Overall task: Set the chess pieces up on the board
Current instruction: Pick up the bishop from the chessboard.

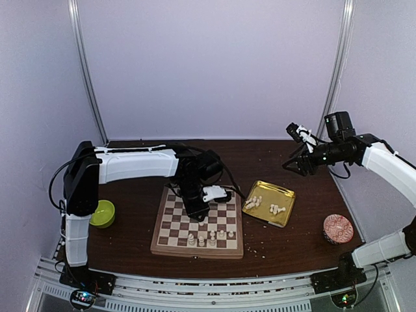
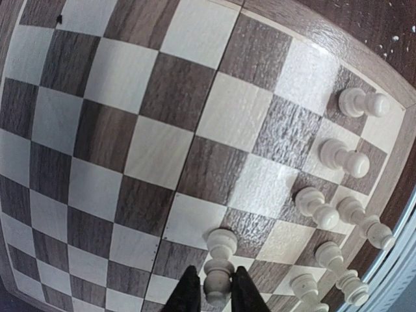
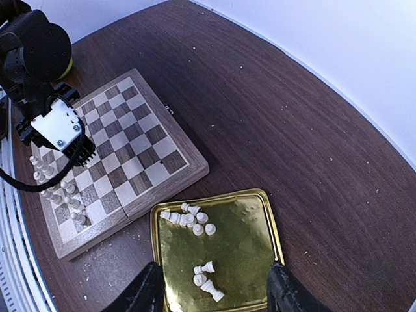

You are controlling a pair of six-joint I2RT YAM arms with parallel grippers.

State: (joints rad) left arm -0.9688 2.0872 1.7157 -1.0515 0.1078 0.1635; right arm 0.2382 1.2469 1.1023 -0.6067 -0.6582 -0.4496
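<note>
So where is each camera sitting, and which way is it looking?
Top camera: high behind the arms, looking down at the table; the left arm, right arm, board and gold tray all show.
Left wrist camera: on the left arm, looking closely down onto the board; the left gripper shows at the bottom, closed on one chess piece.
Right wrist camera: held high on the right, looking down over the gold tray and board; the open right gripper shows at the bottom.
Shared: the top and right wrist cameras both see the board, gold tray and left arm.

Matt wooden board (image 2: pixel 175 91), glossy metal tray (image 3: pixel 234 250)
</note>
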